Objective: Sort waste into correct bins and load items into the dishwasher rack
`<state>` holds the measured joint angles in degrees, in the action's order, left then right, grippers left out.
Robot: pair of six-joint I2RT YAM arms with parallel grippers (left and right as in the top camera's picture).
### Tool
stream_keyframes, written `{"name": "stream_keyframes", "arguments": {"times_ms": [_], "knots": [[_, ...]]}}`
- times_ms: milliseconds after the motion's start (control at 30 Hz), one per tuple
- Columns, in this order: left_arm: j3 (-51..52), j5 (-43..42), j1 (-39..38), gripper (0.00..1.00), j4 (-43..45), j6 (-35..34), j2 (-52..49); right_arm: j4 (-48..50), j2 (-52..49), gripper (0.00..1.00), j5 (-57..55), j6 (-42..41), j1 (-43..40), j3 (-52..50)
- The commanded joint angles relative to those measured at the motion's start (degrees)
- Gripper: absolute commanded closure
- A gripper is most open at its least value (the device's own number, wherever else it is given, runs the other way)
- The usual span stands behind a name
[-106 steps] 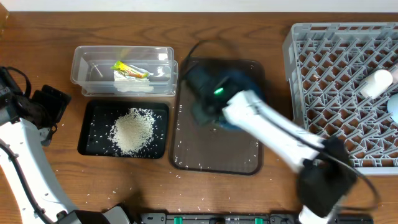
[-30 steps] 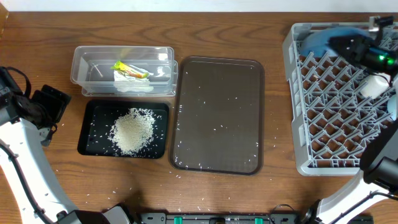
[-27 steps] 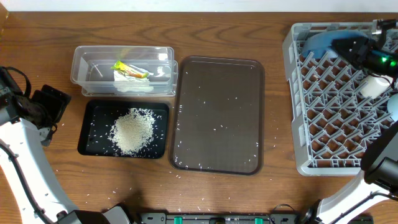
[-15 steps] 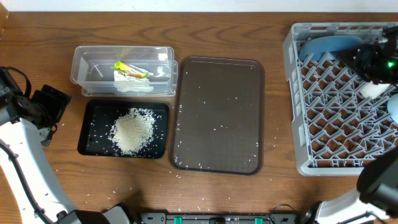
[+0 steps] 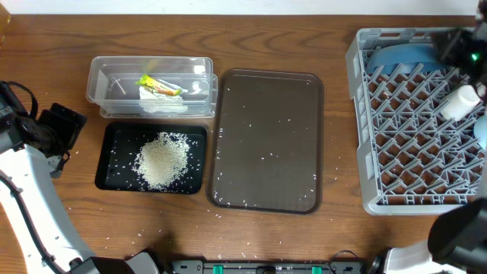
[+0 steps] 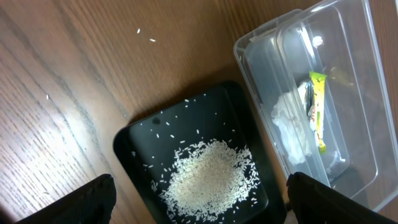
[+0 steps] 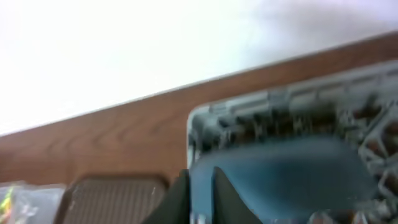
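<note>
Blue dish (image 5: pixel 403 55) in the rack (image 5: pixel 358 122), far right corner of the counter (image 5: pixel 46 46).
The dark-blue dish sits against the grey rack's far wall, with a white cup (image 5: pixel 462 101) nearer the counter's right edge. The right jaws are just beside the dish, but blur hides them and I cannot tell whether they grip it. The left jaws are spread wide and empty near the left edge, beside the black tray (image 6: pixel 134 162) of rice (image 6: pixel 211 174) and the clear tub (image 6: pixel 348 81) holding the wrapper (image 6: pixel 317 106) and napkin (image 6: pixel 292 130).

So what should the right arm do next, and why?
Probably bring the right gripper back to the blue dish in the rack, to adjust it. The blue dish already sits in its far corner, and the gripper hangs right beside it.
</note>
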<state>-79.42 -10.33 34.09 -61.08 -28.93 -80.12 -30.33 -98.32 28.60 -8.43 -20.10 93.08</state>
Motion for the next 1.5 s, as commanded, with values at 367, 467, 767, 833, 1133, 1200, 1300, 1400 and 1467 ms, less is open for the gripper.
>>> {"name": "stream_keyframes", "arguments": {"times_ms": [367,467,767,833,1133,1200,1300,1400,1467], "knots": [[-0.72,0.13,0.28,0.09,0.07,-0.31,0.37,-2.93,-9.05,0.99,-14.95,-1.42,5.84,-0.09],[-0.72,0.13,0.28,0.09,0.07,-0.33,0.37,-8.68,-5.46,0.98,-14.95,-1.66,5.29,-0.09],[-0.72,0.13,0.28,0.09,0.07,-0.33,0.37,-21.66,6.23,0.78,-12.26,-1.81,4.92,-0.09],[-0.72,0.13,0.28,0.09,0.07,-0.33,0.37,-24.5,8.59,0.42,-9.88,-1.84,4.94,-0.09],[-0.72,0.13,0.28,0.09,0.07,-0.33,0.37,-38.25,10.27,0.18,-7.61,-2.19,8.02,-0.35],[-0.72,0.13,0.28,0.09,0.07,-0.33,0.37,-40.0,10.56,0.18,-7.61,-0.87,9.11,-0.33],[-0.72,0.13,0.28,0.09,0.07,-0.33,0.37,-43.45,12.11,0.11,-7.85,1.73,11.19,-0.35],[-0.72,0.13,0.28,0.09,0.07,-0.31,0.37,-46.16,14.67,0.03,-10.97,2.32,13.38,-0.61],[-0.72,0.13,0.28,0.09,0.07,-0.33,0.37,-46.82,17.16,0.01,-15.28,2.19,15.39,-1.84]]}}
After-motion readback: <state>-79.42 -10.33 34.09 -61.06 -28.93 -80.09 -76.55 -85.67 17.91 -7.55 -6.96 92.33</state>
